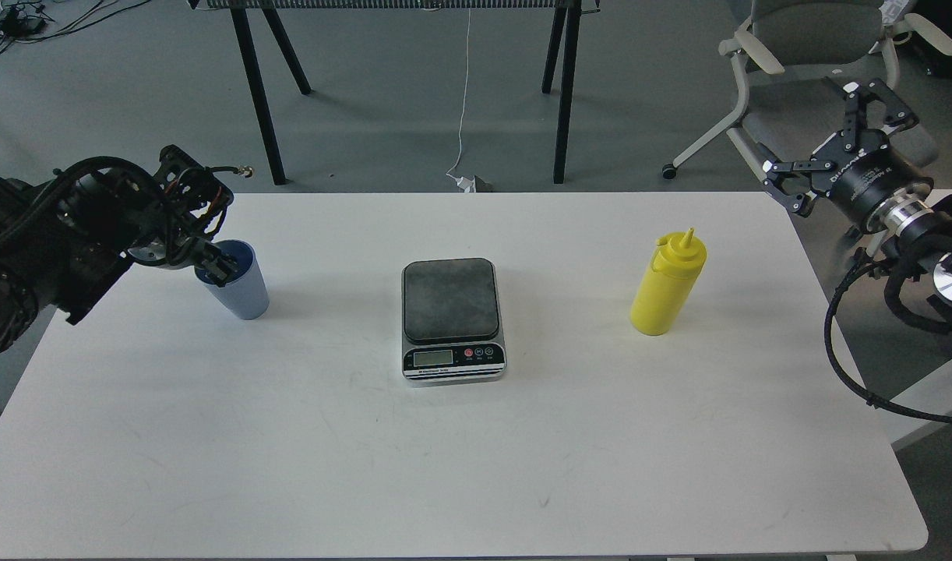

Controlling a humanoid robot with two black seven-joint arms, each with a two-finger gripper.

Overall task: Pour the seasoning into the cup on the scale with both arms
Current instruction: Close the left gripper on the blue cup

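left gripper (215,265): left-middle of frame, at the cup's rim; one finger looks dipped inside the mouth, the other lost in dark clutter. Cannot tell how wide the jaws stand or whether they pinch the wall.
right gripper (823,148): upper right, off the table edge, fingers spread wide, nothing between them.
cup (238,290): light blue, tapered, no handle, standing on the table (476,467) at left, leaning slightly, well apart from the scale.
scale (453,319): centre of frame, dark plate bare, display strip and round buttons facing the bottom edge.
bottle (668,284): yellow, tall, pointed nozzle, small cap hanging at its side; upright, right of centre, untouched.
step (my read): securing the cup for transfer to the plate; nothing poured yet.
how to do it well: get a firm rim pinch before lifting, keep the cup upright, set it mid-plate, release straight up.
risk: a light cup held by one wall may tip or swing.
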